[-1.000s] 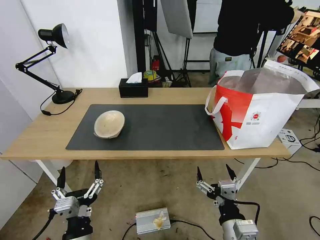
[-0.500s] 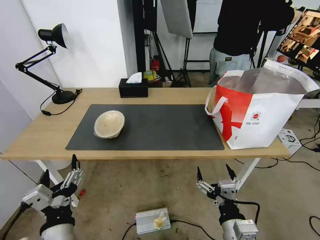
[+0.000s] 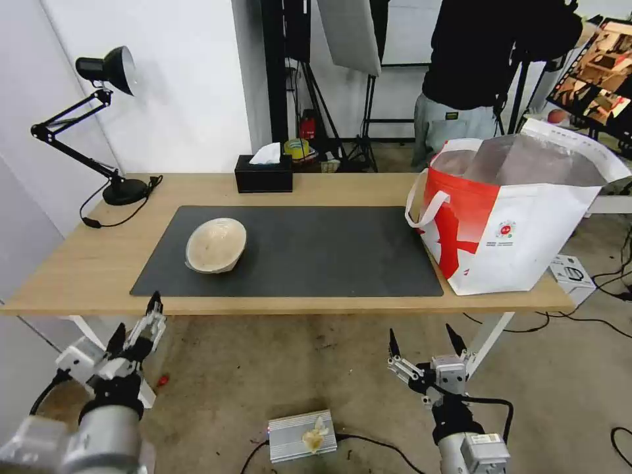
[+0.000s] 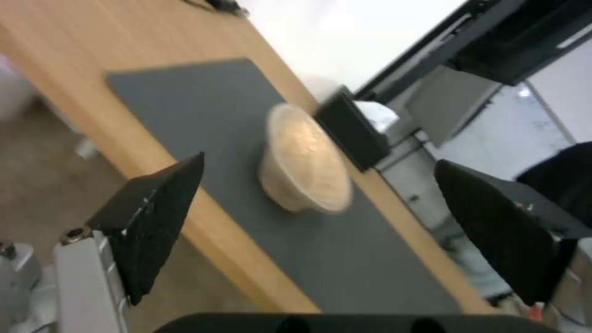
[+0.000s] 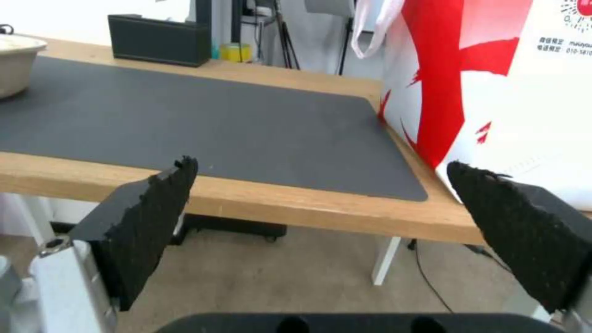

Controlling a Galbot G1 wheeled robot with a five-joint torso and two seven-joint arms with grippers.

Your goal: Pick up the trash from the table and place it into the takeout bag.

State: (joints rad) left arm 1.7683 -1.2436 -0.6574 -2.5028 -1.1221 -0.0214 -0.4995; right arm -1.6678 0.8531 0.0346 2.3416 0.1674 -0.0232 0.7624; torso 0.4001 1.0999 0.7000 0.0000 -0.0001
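A black tissue box (image 3: 263, 175) and desk lamp (image 3: 105, 118) line the counter's (image 3: 79, 263) far edge. The beige bowl (image 3: 216, 245) sits on the grey mat (image 3: 316, 250); the takeout bag (image 3: 507, 224) stands rightward. Both the left claw (image 3: 137, 322) and right claw (image 3: 424, 342) gape empty below the counter edge.

The long light-wood desk (image 3: 79, 270) spans the middle of the frame. A dark grey mat (image 3: 316, 253) lies at its centre, a black lamp (image 3: 122, 191) stands upper left, a tissue box (image 3: 263, 176) at the back edge, and a white-and-red bag (image 3: 520, 230) at right.
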